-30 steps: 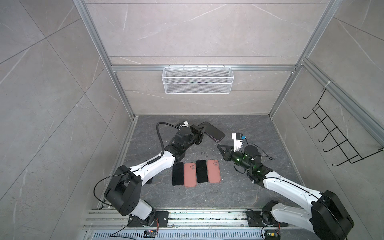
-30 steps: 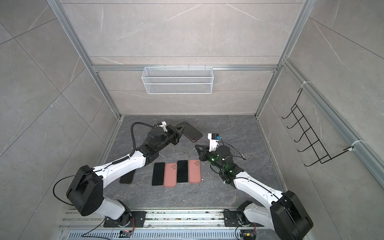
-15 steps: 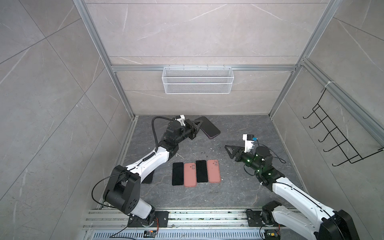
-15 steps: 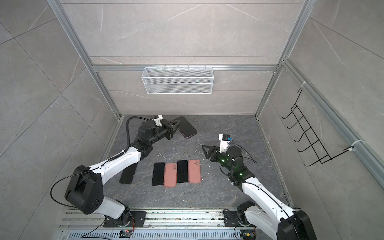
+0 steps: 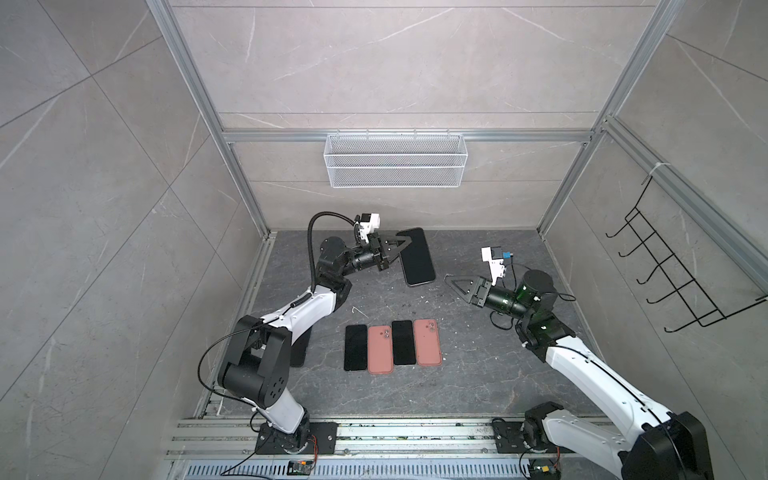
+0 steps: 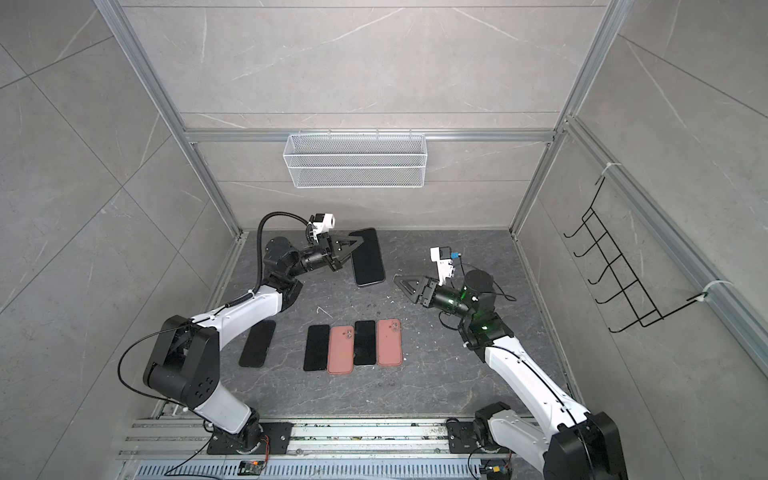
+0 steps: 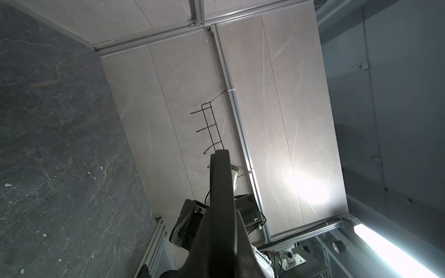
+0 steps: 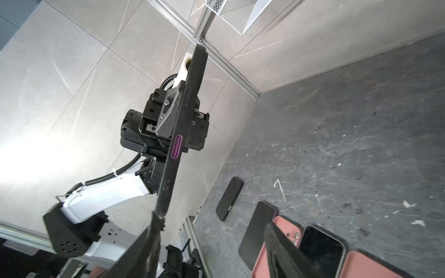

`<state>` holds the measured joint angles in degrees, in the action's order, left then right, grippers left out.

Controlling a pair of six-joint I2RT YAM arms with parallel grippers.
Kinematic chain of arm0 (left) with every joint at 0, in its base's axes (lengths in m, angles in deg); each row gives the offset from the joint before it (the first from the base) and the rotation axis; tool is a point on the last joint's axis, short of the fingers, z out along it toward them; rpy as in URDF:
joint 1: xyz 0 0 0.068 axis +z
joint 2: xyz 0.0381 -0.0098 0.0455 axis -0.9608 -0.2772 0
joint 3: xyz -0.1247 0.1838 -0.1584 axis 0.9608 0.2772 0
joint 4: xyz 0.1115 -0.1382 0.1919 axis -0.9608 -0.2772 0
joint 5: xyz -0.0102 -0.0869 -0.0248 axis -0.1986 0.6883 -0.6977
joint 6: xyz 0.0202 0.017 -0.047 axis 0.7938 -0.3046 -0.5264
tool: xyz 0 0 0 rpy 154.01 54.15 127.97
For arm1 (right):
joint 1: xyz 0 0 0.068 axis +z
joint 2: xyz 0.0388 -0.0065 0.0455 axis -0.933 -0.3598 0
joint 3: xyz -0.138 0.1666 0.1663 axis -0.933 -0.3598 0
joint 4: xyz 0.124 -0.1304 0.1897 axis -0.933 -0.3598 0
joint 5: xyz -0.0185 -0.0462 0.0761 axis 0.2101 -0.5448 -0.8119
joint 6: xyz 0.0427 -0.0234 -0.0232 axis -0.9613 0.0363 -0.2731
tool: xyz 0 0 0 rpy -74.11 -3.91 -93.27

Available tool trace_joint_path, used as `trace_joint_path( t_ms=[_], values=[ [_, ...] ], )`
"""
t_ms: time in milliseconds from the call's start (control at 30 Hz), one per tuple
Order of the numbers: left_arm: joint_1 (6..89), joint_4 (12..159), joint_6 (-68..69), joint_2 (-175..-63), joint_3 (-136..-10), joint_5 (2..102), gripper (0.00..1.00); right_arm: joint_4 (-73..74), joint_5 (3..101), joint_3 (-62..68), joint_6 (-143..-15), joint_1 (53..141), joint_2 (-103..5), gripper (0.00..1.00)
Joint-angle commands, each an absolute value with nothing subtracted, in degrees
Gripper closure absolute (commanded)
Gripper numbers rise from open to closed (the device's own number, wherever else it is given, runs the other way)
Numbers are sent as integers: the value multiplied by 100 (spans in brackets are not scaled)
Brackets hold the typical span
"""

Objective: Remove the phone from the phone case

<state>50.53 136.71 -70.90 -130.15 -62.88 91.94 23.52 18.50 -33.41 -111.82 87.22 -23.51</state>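
The left tool point(image 5: 403, 245) was pinched on one long edge of the phone point(image 5: 417, 259), holding it above the back of the bench point(image 5: 478, 374), screen side up in both top views. From the right wrist view the phone point(image 8: 181, 127) appeared edge-on, a dark rim with a purple side button, the left tool's jaws clamped flat against its faces. The right tool point(image 5: 451, 280) hung just beside the phone's near corner, apart from it, its fingers point(image 8: 284, 250) spread wide and gripping nothing. Nearer the front lay a close row: black phone point(image 5: 355, 347), pink case point(image 5: 380, 349), second black phone point(image 5: 403, 343), second pink case point(image 5: 427, 341). Another dark phone point(image 6: 257, 343) lay beside the left arm.
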Motion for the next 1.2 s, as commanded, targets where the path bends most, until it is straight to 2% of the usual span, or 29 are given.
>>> trace_joint_path(
  t_ms=[0,233,733,967,1167],
  values=[
    [5025,14488,-7253,-13066,-6500,9274,100,3431,1476,-3200,-11914,8747,-2546,34],
    [4939,14490,-7289,-13157,-6559,9158,100,3991,1423,-3150,-12242,8929,-2834,45],
    [4919,14703,-7477,-13257,-6482,9005,100,4721,1553,-3251,-12711,9147,-3168,75],
    [4921,15199,-7820,-13539,-6554,8715,100,5260,1632,-3144,-13149,9144,-3135,81],
    [4897,15934,-8423,-13828,-6850,8452,100,6346,1797,-2727,-14003,9150,-3431,82]
  ],
)
